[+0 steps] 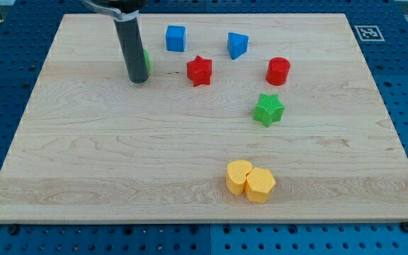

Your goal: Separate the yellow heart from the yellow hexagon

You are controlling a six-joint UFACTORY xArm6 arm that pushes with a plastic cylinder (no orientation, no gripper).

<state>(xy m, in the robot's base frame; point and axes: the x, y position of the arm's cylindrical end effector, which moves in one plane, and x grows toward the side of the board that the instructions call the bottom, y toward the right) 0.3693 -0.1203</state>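
The yellow heart (238, 175) and the yellow hexagon (261, 185) lie touching each other near the view's bottom, right of centre, the heart on the left. My tip (139, 80) rests on the board at the upper left, far from both yellow blocks. A green block (147, 61) is mostly hidden behind the rod.
A blue cube (176, 38) and a blue block (237, 45) sit near the top. A red star (199, 71), a red cylinder (278, 71) and a green star (268, 109) lie to the right of the tip, further up the view than the yellow pair. The wooden board (83, 177) ends at blue surroundings.
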